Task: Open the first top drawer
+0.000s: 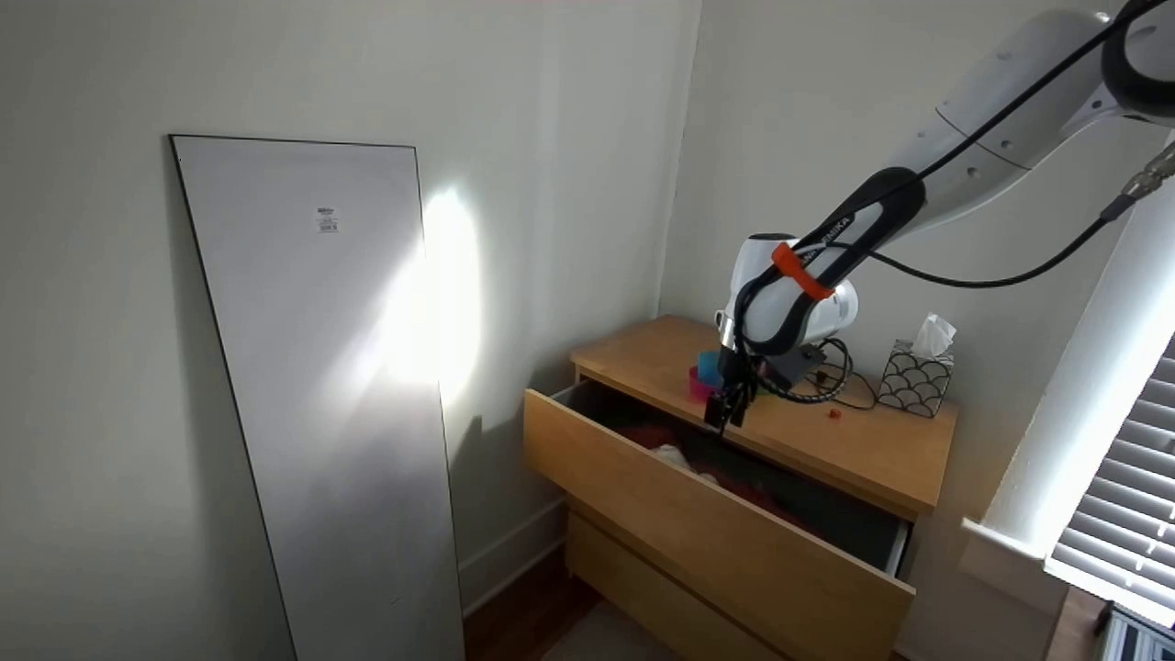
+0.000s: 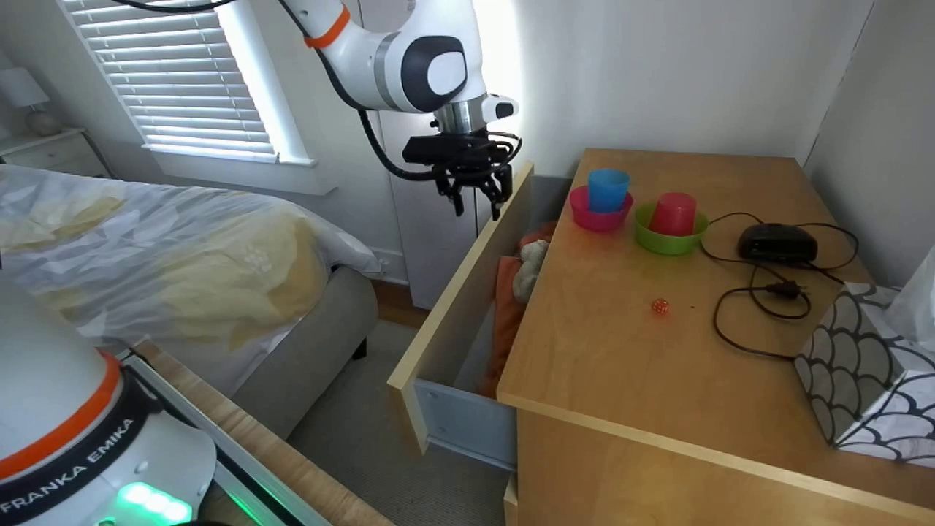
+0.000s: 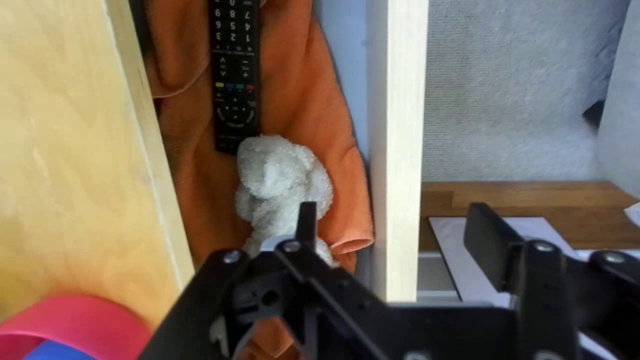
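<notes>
The first top drawer is pulled out from the light wood dresser (image 1: 633, 353); its flat front (image 1: 707, 523) stands well forward in both exterior views (image 2: 456, 292). In the wrist view the front's top edge (image 3: 405, 150) runs between my two fingers. My gripper (image 3: 395, 215) is open and empty; it hangs above the far part of the drawer in an exterior view (image 2: 478, 212) and shows small above it in an exterior view (image 1: 724, 423). Inside the drawer lie an orange cloth (image 3: 320, 100), a white fluffy thing (image 3: 280, 175) and a black remote (image 3: 235, 75).
On the dresser top stand a pink bowl (image 2: 599, 220) with a blue cup (image 2: 608, 190), a green bowl (image 2: 661, 245) with a red cup (image 2: 675, 213), a red die (image 2: 660, 306), a black cabled device (image 2: 778, 243) and a tissue box (image 2: 851, 365). A white panel (image 1: 349, 386) leans on the wall.
</notes>
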`<state>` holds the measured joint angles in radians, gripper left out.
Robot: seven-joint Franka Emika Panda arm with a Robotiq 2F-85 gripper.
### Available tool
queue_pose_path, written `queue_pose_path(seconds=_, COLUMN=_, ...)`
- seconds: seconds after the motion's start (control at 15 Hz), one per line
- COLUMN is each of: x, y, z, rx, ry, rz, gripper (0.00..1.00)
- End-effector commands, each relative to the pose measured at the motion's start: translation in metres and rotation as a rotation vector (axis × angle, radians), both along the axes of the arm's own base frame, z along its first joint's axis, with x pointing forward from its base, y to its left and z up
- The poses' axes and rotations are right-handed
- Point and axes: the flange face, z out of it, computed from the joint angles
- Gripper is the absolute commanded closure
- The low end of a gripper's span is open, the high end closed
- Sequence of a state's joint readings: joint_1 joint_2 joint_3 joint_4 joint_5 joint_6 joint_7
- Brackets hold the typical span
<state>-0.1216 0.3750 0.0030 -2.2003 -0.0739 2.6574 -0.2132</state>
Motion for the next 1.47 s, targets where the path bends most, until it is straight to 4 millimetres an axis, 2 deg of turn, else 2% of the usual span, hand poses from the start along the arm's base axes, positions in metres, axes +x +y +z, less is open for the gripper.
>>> queue_pose_path(seconds=0.0, x=0.002, y=-0.006, z=-0.024, rx=-0.025, ry=-0.019, rz=-0.153, gripper=0.55)
queue_pose_path(seconds=0.4, x=0.005, y=-0.005, z=-0.070, rx=-0.067, ry=0.022, rz=-0.310, gripper=0.99)
queue_pose_path(seconds=0.8, x=0.010, y=0.003, z=-0.112, rx=-0.093, ry=0.072, rz=-0.319, gripper=1.00)
queue_pose_path(seconds=1.0, x=0.009, y=0.008, z=-0.126, rx=-0.081, ry=0.105, rz=-0.291, gripper=1.00)
queue_pose_path(seconds=1.13, x=0.006, y=0.012, z=-0.128, rx=-0.064, ry=0.117, rz=-0.266, gripper=1.00)
queue_pose_path(seconds=1.4, x=-0.001, y=0.030, z=-0.116, rx=-0.004, ry=0.141, rz=-0.114, gripper=1.00)
